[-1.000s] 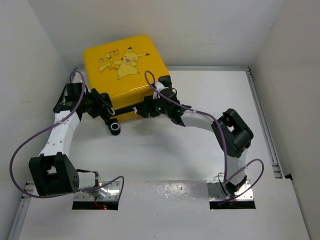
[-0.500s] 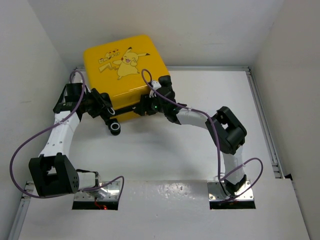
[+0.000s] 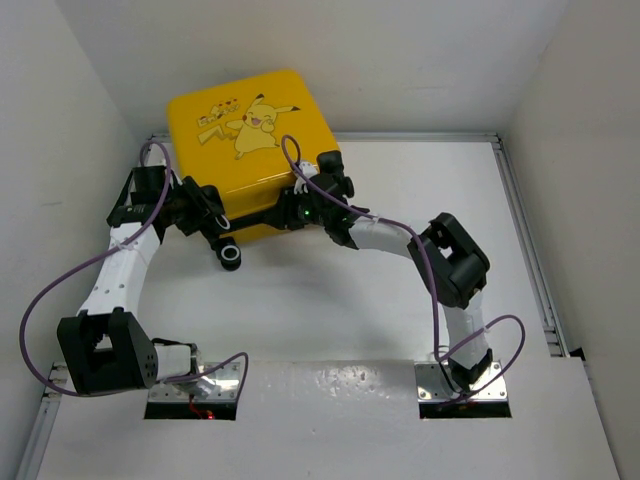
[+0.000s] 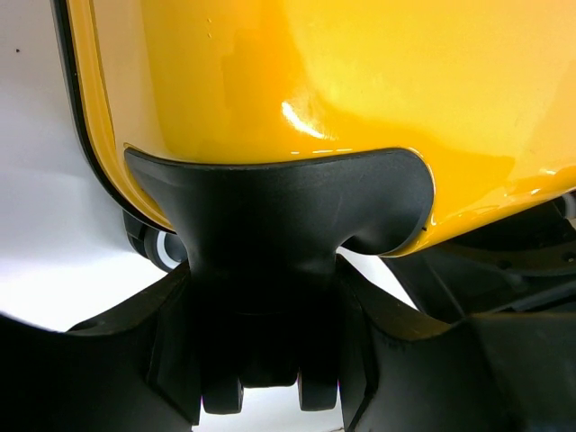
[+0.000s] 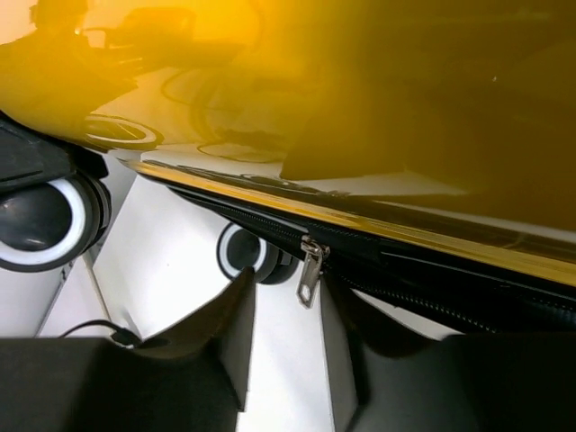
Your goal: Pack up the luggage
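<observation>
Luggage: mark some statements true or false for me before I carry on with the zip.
The luggage lies with its cartoon print facing up. True.
Its lid stands wide open. False: the two shells lie together.
The zipper pull hangs in the gap between the right gripper's fingers. True.
The left gripper hangs well clear of the luggage. False: its fingers flank the black wheel housing at a near corner.

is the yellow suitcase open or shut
Shut: the luggage lies with both shells together, no lining showing. Whether its zipper pull has run fully round, cannot tell.
</observation>
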